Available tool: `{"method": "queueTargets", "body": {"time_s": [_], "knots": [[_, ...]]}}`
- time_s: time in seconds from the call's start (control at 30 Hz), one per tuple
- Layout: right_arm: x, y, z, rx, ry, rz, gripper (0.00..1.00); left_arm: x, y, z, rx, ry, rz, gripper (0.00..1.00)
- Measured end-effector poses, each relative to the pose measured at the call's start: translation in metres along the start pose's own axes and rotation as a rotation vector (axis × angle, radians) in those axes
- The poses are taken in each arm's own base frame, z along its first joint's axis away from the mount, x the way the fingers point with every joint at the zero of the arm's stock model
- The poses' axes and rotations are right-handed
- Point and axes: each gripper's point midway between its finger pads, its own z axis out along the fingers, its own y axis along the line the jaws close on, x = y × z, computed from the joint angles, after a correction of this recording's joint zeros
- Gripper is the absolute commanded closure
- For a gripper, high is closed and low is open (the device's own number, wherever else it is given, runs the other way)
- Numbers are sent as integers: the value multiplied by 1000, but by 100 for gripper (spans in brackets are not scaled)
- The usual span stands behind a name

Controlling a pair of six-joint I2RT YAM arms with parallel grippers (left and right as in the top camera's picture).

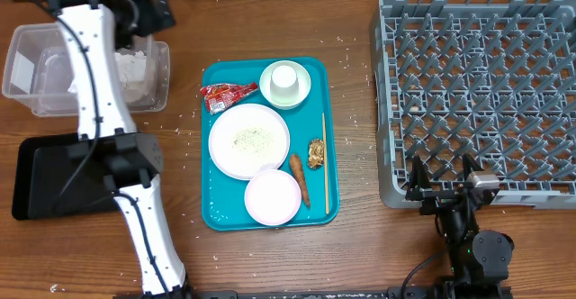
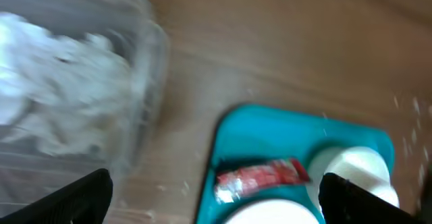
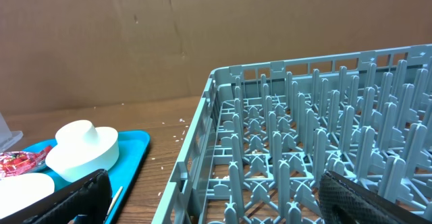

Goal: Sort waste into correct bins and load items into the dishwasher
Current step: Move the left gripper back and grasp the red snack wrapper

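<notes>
Risk sits with the wrapper (image 1: 229,95), flat on the teal tray (image 1: 214,212) beside the plate (image 1: 249,140): the open left gripper (image 2: 214,204), near the tub (image 1: 22,58) holding the napkin (image 1: 137,70), may nudge that plate; right gripper (image 1: 441,186) idles open.

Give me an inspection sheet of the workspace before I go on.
Surface: wooden table, white specks scattered on it.
Job's things: crumpled napkin in clear tub; black tray, visible part bare; wrapper, large plate with rice grains, smaller plate, cup standing in bowl, carrot stick and brown food bit on teal tray; dish rack, no dishes in it.
Clutter: thin wooden stick on the teal tray.
Grippers: left gripper open, by the tub; right gripper open, at the rack's near edge.
Cables: black cable along left arm; another by right arm base.
Surroundings: brown wall behind the table.
</notes>
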Motion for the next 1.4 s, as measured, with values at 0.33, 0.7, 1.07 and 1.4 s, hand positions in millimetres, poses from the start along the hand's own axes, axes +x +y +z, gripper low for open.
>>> {"method": "queueTargets", "body": {"time_s": [0.33, 0.7, 1.07, 1.4], "knots": [[0, 0, 0, 0, 0, 0, 0, 69, -45, 64, -133, 236, 260, 4], [0, 0, 0, -1, 0, 0, 0, 101, -35, 106, -161, 379, 667, 8], [0, 0, 0, 0, 0, 0, 0, 106, -28, 158, -129, 348, 777, 27], [0, 0, 0, 0, 0, 0, 0, 112, -28, 156, -121, 375, 790, 96]]}}
